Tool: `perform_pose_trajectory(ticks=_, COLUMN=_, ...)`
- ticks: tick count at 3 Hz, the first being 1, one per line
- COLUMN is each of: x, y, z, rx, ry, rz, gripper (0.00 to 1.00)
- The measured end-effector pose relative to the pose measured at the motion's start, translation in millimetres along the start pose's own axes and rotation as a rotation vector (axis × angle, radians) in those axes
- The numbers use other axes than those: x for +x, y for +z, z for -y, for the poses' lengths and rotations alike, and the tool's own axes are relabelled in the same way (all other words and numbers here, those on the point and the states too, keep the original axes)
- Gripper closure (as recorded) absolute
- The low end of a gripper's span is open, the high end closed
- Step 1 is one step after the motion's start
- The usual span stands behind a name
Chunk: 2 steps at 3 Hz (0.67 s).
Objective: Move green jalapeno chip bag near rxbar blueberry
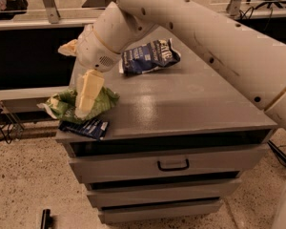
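Currently the end effector [75,78] is hovering over the front left part of the worktop [190,104], its two pale fingers spreading wide apart and gripping nothing. One finger [88,90] is pointing down and resting on the green jalapeno chip bag [101,100]; the other finger [68,47] is sticking out up and to the left, well clear of the bag. The green jalapeno chip bag is lying crumpled near the front left corner, with its left end hanging past the left edge. The rxbar blueberry [84,127] is sitting right at the front left corner, touching the bag, and its back part is lying under the bag's front rim. A dark blue chip bag [150,56] is lying well apart from both, toward the back edge near the middle. The white arm [200,27] is reaching in from the upper right, crossing above the back of the worktop. Below the front edge, a drawer with a dark handle [173,165] is facing the camera.
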<state>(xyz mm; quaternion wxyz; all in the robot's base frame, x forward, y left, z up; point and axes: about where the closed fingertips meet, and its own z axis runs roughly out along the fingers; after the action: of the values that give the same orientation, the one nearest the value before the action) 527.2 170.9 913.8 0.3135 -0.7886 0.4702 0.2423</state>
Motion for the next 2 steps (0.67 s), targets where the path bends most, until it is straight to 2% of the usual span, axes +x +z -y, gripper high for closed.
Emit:
perform_pose_trajectory(ticks=1, x=-2.0, y=-22.3, z=1.7, rx=-0.003, ry=-0.005, rz=0.007, gripper=0.0)
perform_pose_trajectory(ticks=2, x=5.1, y=-93.6, z=8.6, rx=0.05, ry=0.012, rz=0.011, gripper=0.0)
